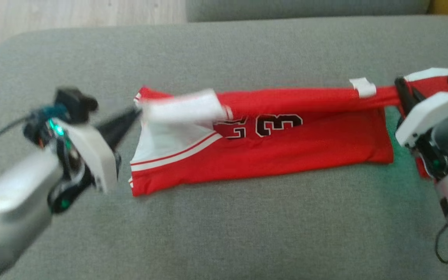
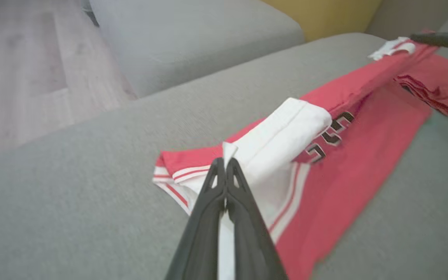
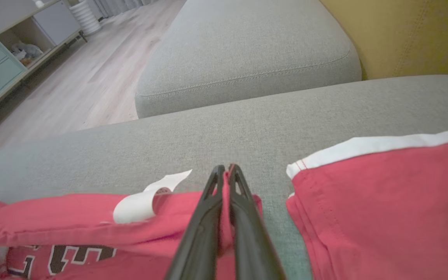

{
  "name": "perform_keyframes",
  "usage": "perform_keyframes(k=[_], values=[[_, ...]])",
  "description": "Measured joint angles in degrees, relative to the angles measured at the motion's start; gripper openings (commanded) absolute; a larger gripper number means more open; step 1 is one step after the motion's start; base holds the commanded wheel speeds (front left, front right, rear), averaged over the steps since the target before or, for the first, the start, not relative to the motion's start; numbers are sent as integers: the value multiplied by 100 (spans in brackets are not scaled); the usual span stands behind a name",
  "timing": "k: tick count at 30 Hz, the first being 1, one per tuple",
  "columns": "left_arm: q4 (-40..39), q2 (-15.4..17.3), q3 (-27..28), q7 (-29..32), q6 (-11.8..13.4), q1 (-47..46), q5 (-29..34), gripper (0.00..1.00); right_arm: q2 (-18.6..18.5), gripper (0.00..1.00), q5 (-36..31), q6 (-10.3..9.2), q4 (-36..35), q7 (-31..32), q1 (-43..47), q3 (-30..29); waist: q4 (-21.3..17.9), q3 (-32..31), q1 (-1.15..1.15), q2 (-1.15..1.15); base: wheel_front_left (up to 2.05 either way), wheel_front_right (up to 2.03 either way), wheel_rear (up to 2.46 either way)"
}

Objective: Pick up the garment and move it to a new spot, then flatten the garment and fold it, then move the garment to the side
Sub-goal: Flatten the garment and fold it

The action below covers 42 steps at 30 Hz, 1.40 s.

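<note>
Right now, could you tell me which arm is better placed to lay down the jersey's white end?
Left. The left gripper is shut on the white end of the jersey; the right gripper pinches the far red edge.

garments (image 1: 286, 147): 2 | claws (image 1: 138, 112) (image 1: 399, 88): 2 | grey cushions (image 1: 224, 225) (image 1: 305, 9): 2

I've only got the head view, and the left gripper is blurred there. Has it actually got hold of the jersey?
Observer: Yes. The left wrist view shows the left gripper shut on white trim of the jersey.
Operator: And the right one?
Observer: The right wrist view shows the right gripper shut too, with a red fold of the fabric pinched in it.
</note>
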Motion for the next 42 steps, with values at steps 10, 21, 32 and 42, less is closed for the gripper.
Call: perform_keyframes(k=[10,21,32,42], values=[[-1343,669,-291,753,328,541,-335,0,-483,0,432,0,-612,1026,717,387,103,-222,2,0,0,0,0],[-1524,698,-417,847,465,589,-299,0,-689,0,411,0,-978,1692,866,561,43,-107,2,0,0,0,0],[-1427,661,-420,950,561,682,-391,100,-613,100,111,0,-902,1892,934,279,-27,-60,2,0,0,0,0],[-1123,369,664,-942,1440,675,-352,100,16,100,-86,0,-1424,593,599,-898,-126,-282,2,0,0,0,0]])
